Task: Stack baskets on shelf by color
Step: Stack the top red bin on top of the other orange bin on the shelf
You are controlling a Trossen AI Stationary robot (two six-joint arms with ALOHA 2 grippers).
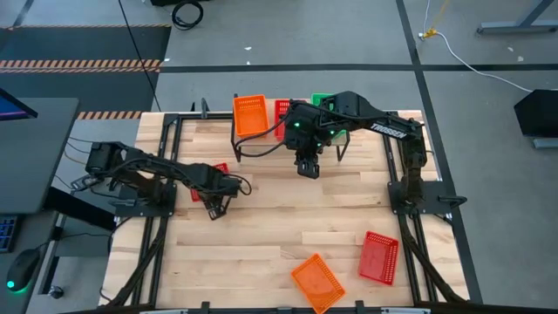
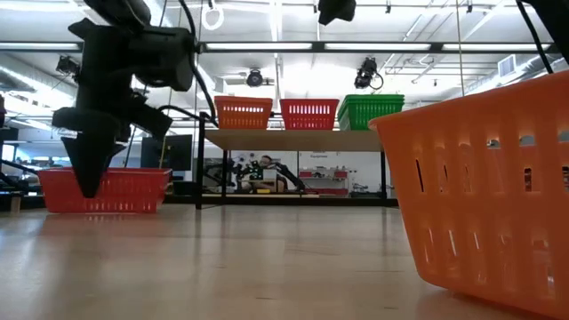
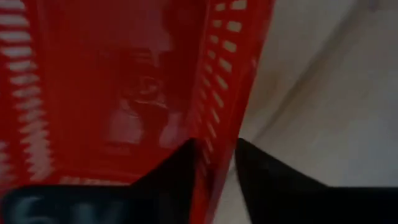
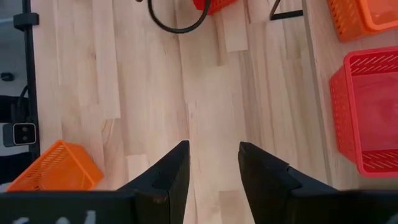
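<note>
My left gripper (image 3: 214, 177) straddles the side wall of a red basket (image 3: 124, 81): one finger (image 3: 171, 180) sits inside the basket, the other outside it, and the thin mesh wall runs between them. The jaws stand narrow around that wall, though I cannot tell whether they are pressing it yet. From above, this gripper (image 1: 214, 208) sits at the left side of the table (image 1: 261, 227), with the red basket (image 1: 202, 181) just beside it and partly hidden under my arm. At table height the same basket (image 2: 107, 191) rests flat on the wood behind my fingers (image 2: 89, 173).

My right gripper (image 4: 213, 171) hangs over bare planks near the table's middle, half open and holding nothing; from above it (image 1: 307, 167) is just in front of the shelf (image 1: 288, 122).

On the shelf's top board (image 2: 293, 140) stand an orange basket (image 2: 244, 113), a red one (image 2: 308, 114) and a green one (image 2: 370, 110), side by side.

Near the front edge lie two more baskets, well apart from both grippers: an orange basket (image 1: 317, 281) and a red basket (image 1: 379, 256) just beside it.
</note>
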